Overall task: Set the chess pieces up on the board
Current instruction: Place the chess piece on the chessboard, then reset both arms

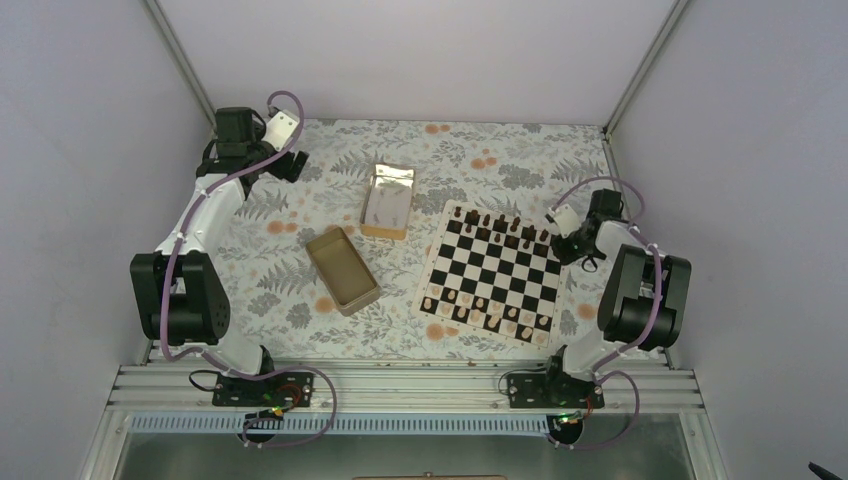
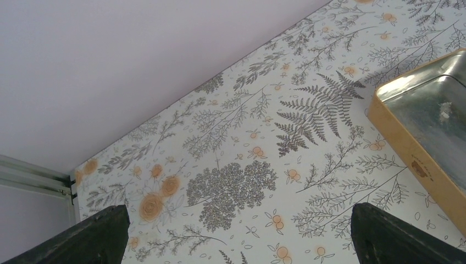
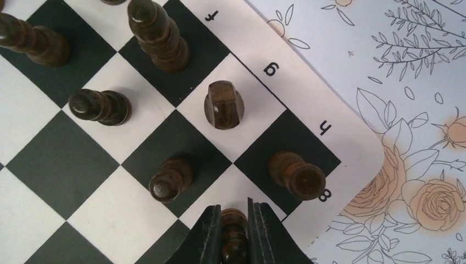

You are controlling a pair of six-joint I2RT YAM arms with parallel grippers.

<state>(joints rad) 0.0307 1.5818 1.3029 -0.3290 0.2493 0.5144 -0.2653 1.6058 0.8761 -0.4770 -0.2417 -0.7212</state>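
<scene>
Left claw (image 2: 237, 212), fingers wide apart, hangs over the far left corner of the floral-patterned tabletop (image 1: 280, 270). Near that tabletop's right edge lies the square black-and-white chessboard (image 1: 487, 272) with a light border. At its far right corner the right claw (image 3: 234, 213) is clamped on a small dark brown wooden chess piece (image 3: 233, 234).

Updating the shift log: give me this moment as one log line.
right gripper shut on dark chess piece | location: board h-file edge, beside corner piece | left gripper open, empty, above floral cloth near gold tin

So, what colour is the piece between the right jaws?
The piece is dark brown wood; right wrist view shows it best.
</scene>
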